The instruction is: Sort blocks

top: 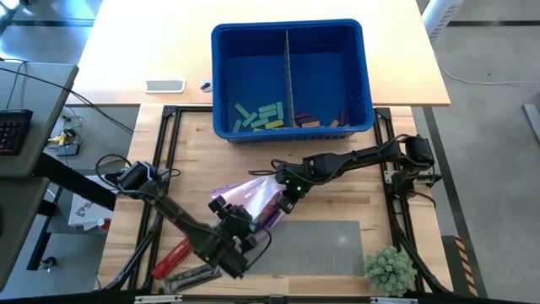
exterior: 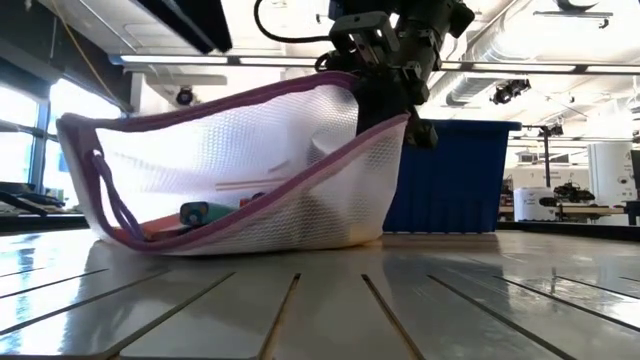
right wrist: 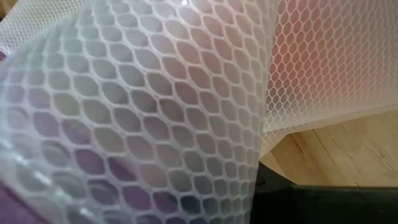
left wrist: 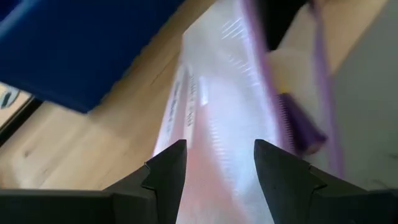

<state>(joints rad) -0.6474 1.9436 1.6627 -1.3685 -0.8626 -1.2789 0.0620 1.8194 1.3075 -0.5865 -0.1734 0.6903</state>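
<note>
Bag-emptying step, by my read: some blocks are sorted in the bin, more are inside the mesh bag.

Left gripper (top: 239,245) hovers over the middle of the table, fingers (left wrist: 166,171) spread apart with nothing between them, pointing at the near end of the mesh bag (top: 253,203). Red tool (top: 171,256) lies just beside that arm, grey mat (top: 325,245) on the bag's other side, small green plant (top: 390,268) at the near right corner.

Bag: soft white hex-mesh with purple trim and a purple zipper, slumped on the slatted wood table (top: 194,152). In the low view a teal block (exterior: 195,212) and tan bars show through the netting at the bottom.

Right gripper (top: 289,192) is clamped shut on the bag's far rim, holding that end up; its own camera sees mostly netting.

Blue plastic bin (top: 291,80) farthest back, rigid, with a centre divider: lime and teal blocks (top: 260,116) in the left compartment, purple and tan ones (top: 316,121) in the right.

Next move probably calls for the left gripper to reach into or pinch the bag. Netting is floppy and likely to snag a fingertip, so go slow and low.
</note>
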